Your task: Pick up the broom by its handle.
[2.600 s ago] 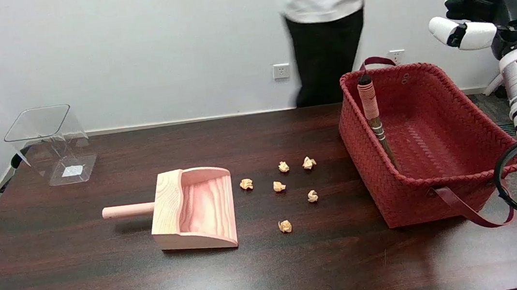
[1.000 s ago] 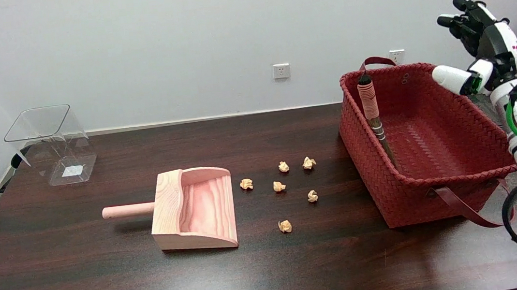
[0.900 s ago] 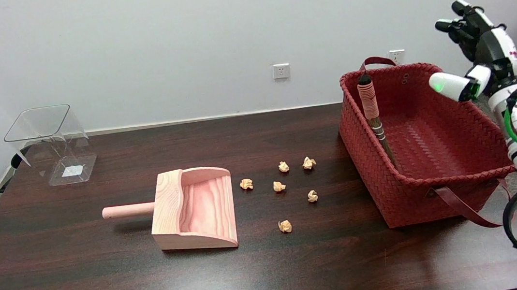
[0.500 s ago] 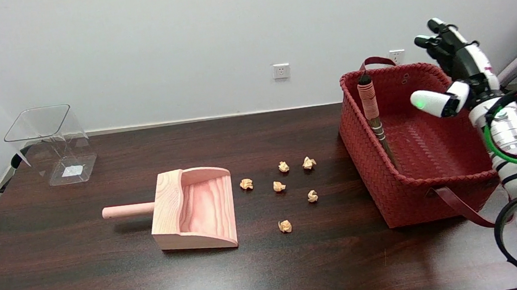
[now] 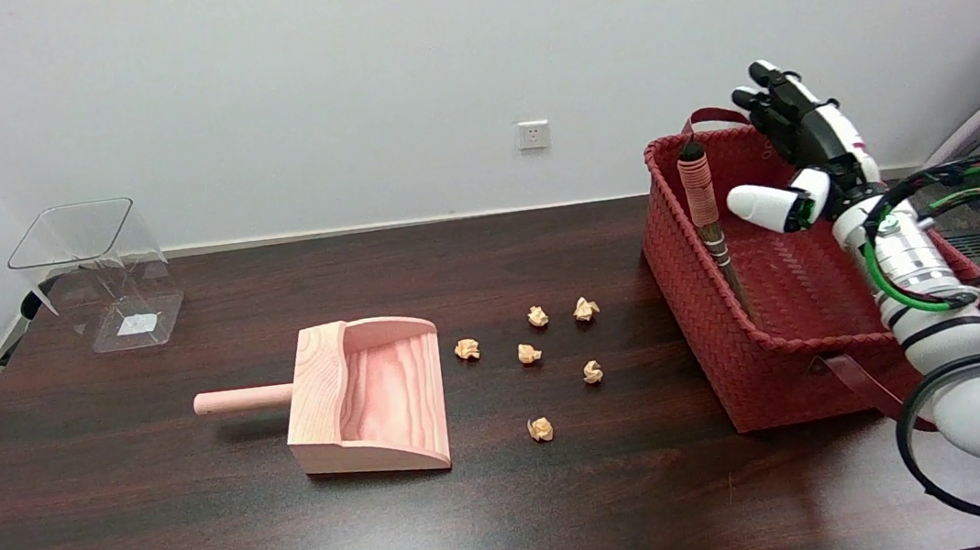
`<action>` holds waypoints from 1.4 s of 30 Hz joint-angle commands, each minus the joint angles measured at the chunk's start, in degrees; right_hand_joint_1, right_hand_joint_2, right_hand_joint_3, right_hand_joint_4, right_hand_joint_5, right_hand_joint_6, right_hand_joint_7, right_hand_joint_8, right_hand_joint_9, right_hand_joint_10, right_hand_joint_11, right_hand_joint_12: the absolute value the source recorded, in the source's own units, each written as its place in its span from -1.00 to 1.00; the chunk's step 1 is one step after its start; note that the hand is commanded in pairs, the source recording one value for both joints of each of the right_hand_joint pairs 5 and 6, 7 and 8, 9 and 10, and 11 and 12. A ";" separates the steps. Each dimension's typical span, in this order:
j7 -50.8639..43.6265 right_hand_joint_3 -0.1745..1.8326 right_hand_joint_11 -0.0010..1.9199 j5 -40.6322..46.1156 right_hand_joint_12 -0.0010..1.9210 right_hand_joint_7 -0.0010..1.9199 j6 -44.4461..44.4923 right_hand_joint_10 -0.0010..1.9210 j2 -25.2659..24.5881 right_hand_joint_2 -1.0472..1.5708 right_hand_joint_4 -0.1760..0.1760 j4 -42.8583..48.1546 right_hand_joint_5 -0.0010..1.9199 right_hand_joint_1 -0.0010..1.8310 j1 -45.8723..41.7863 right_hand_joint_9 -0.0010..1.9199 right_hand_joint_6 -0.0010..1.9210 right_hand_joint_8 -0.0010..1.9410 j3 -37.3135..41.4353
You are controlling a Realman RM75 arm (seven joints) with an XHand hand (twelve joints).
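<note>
Broom [image 5: 708,215] leans inside the red basket [image 5: 739,357] against its left wall, handle end up, bristle end down and hidden; pink-wrapped grip, dark stem. Right hand [image 5: 795,159] hovers beside it, fingers spread, empty.

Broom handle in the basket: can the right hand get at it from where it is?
Probably yes. The right hand is open above the red basket, and the broom handle leans against the basket's left wall with nothing between them.

Broom [image 5: 710,218], pink-wrapped handle, leaning inside red basket [image 5: 741,375]
</note>
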 commanded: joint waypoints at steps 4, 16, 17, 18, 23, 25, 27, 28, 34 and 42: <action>-0.27 0.72 -0.90 1.83 -0.90 -0.70 -3.07 -0.90 1.84 -0.81 0.00 1.55 -0.90 0.31 6.93 -0.90 -0.90 -0.70 -9.01; -0.48 0.63 -0.74 -0.45 -0.74 -0.71 -6.47 -0.74 1.84 -0.70 0.00 2.46 -0.74 0.31 6.84 -0.74 -0.74 -0.71 -8.95; -0.48 0.61 -0.71 -0.58 -0.71 -0.70 -6.58 -0.71 1.84 -0.68 0.00 2.49 -0.71 0.31 6.84 -0.71 -0.71 -0.71 -8.95; -0.48 0.60 -0.69 -0.63 -0.69 -0.68 -6.81 -0.69 1.84 -0.66 0.00 2.57 -0.69 0.32 6.87 -0.69 -0.69 -0.69 -8.95; -0.48 0.62 -0.66 -0.63 -0.66 -0.64 -7.07 -0.66 1.92 -0.65 0.00 2.62 -0.66 0.32 7.07 -0.66 -0.66 -0.64 -9.41; -0.48 0.65 -0.66 -0.63 -0.66 -0.65 -7.15 -0.66 2.00 -0.67 0.00 2.75 -0.66 0.31 7.26 -0.66 -0.66 -0.65 -9.59; -0.48 0.69 -0.67 -0.37 -0.67 -0.67 -7.39 -0.67 2.08 -0.70 0.00 2.92 -0.67 0.30 7.42 -0.67 -0.67 -0.67 -9.70; -0.48 0.71 -0.67 -0.20 -0.67 -0.68 -7.69 -0.67 2.08 -0.72 0.00 3.00 -0.67 0.30 7.47 -0.67 -0.67 -0.68 -9.74; 0.00 0.71 -0.70 -0.07 -0.70 -0.56 -8.43 -0.70 2.16 -0.70 0.00 3.70 -0.70 0.27 8.06 -0.70 -0.70 -0.57 -10.39; 0.08 0.47 -0.65 0.73 -0.65 -0.07 -8.44 -0.65 2.08 -0.64 0.00 3.93 -0.65 0.21 8.28 -0.65 -0.65 -0.08 -10.47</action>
